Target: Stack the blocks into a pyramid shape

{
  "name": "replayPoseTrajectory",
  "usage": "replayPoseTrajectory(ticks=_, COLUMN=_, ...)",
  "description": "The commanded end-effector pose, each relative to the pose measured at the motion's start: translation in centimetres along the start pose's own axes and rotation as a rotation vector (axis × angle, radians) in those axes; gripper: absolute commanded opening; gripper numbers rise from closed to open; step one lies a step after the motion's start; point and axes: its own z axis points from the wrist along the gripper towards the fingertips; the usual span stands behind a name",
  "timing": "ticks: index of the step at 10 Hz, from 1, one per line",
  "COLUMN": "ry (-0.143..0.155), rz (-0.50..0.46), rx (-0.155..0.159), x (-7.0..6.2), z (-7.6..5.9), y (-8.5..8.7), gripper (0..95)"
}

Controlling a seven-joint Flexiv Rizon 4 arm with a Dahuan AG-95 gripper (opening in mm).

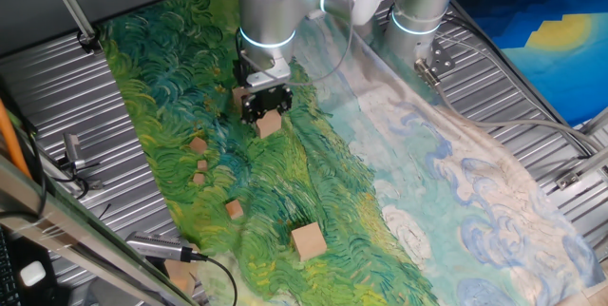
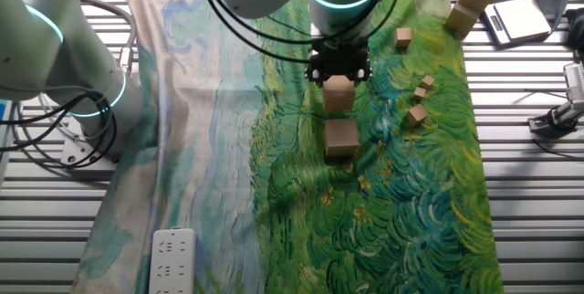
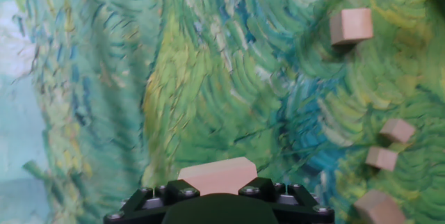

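My gripper [image 1: 265,105] is shut on a larger light-tan wooden block [image 1: 270,123] and holds it at the green painted cloth [image 1: 285,192]. In the other fixed view the gripper [image 2: 338,68] has this block [image 2: 338,94] under it, just behind a second larger block [image 2: 341,136] lying on the cloth. The hand view shows the held block [image 3: 217,174] between the jaws of the gripper [image 3: 218,188]. Several small blocks [image 2: 417,115] [image 2: 402,37] lie to one side; they also show in one fixed view [image 1: 198,144] and in the hand view [image 3: 351,26]. Another larger block [image 1: 309,241] lies apart.
Two blocks [image 2: 474,0] are stacked at the cloth's corner beside a flat grey device [image 2: 516,18]. A white power strip [image 2: 172,256] lies on the pale end of the cloth. A second arm's base [image 2: 64,52] stands on the slatted metal table [image 2: 538,221].
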Motion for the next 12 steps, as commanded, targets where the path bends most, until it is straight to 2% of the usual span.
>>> replayPoseTrajectory(ticks=1, ry=-0.003, rz=-0.009, rx=0.001, x=0.3, z=0.2, y=0.3, gripper=0.0)
replayPoseTrajectory(ticks=8, ry=-0.003, rz=-0.005, rx=0.004, x=1.8, z=0.6, y=0.9, gripper=0.0)
replayPoseTrajectory(ticks=12, ry=0.003, rz=-0.006, rx=0.004, x=2.0, z=0.4, y=0.4, gripper=0.0)
